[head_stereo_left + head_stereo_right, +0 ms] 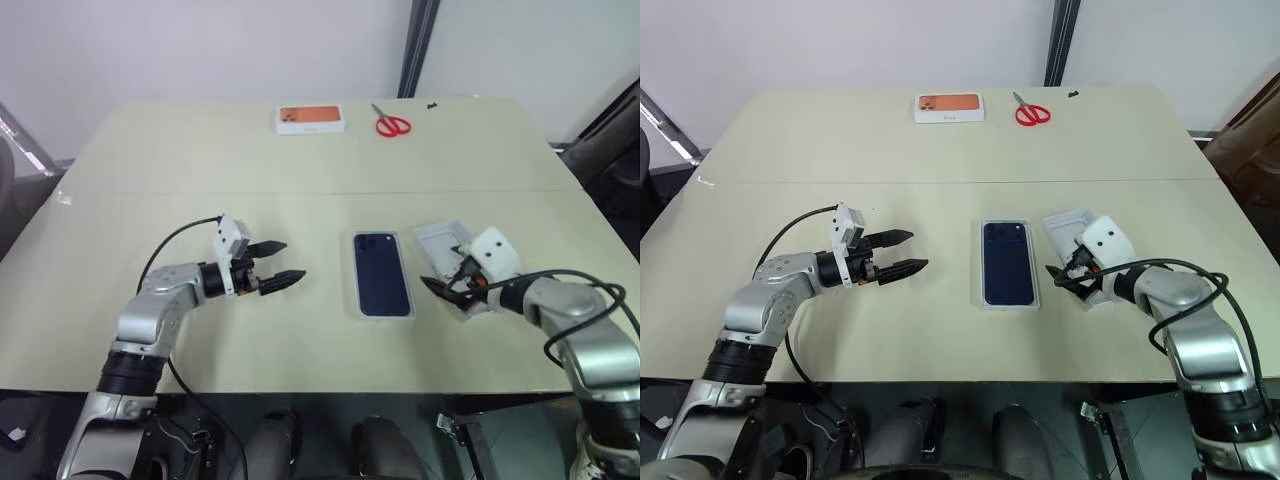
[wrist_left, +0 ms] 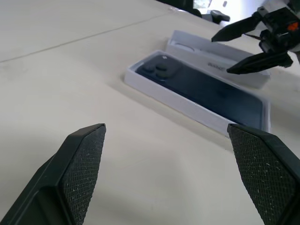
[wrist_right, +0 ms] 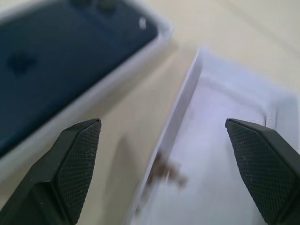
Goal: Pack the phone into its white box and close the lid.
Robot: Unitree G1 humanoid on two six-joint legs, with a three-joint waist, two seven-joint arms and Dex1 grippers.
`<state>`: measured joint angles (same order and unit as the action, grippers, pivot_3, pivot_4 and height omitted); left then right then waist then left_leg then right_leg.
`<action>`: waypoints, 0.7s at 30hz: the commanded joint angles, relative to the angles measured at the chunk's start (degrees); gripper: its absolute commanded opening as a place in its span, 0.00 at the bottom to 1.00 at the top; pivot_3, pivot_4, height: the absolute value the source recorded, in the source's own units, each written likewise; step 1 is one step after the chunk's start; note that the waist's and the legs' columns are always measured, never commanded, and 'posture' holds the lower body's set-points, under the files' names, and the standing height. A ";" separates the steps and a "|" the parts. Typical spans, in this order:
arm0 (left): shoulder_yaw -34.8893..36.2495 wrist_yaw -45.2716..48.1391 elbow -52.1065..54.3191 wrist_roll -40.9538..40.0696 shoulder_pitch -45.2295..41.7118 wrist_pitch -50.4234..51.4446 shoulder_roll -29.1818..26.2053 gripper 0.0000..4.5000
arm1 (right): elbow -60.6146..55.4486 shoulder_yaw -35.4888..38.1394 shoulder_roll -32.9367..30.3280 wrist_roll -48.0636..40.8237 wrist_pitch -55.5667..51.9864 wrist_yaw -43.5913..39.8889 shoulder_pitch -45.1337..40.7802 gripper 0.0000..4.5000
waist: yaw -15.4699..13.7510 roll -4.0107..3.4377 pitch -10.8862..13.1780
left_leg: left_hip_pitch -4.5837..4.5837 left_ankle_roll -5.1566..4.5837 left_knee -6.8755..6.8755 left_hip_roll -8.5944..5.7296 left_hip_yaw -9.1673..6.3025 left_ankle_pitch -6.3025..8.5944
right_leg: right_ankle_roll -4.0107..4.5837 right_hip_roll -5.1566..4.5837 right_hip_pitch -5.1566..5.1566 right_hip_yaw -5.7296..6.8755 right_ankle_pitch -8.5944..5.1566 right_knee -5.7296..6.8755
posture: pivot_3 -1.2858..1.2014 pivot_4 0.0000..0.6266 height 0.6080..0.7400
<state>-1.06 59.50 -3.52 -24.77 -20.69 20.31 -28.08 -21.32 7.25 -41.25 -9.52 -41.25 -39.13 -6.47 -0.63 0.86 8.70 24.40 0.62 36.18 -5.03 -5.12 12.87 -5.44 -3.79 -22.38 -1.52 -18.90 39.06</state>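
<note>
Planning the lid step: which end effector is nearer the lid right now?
The right. The right end effector hangs open directly over the lid, which lies beside the white box holding the phone. The left end effector, also open, hovers across the box from the lid.

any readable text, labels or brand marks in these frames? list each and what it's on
None can be read.
Orange-topped box: small print under the orange panel, too small to read.
Lid: a short grey marking on its side wall in the left wrist view, too blurred to read.
Phone in the white box: a faint mark on its back in the right wrist view, no legible text.
</note>
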 commanded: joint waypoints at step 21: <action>-3.83 7.82 7.51 1.67 5.90 -11.88 -1.01 0.97 | 0.73 -10.76 -6.65 -9.71 -39.03 0.85 -20.92 0.99 | 0.18 -0.07 0.02 | 0.03 -0.16 -0.01 0.00 0.02 0.09 | 0.01 -0.02 -0.02 0.01 0.00 -0.04 | 0.52 0.24 0.95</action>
<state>-4.81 67.98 1.56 -23.07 -15.22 9.19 -29.27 -19.94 -3.96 -47.54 -18.49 -79.05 -38.90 -25.51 -0.45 0.79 8.72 24.42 0.46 36.17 -5.03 -5.09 12.96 -5.43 -3.82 -22.40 -1.51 -18.90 39.02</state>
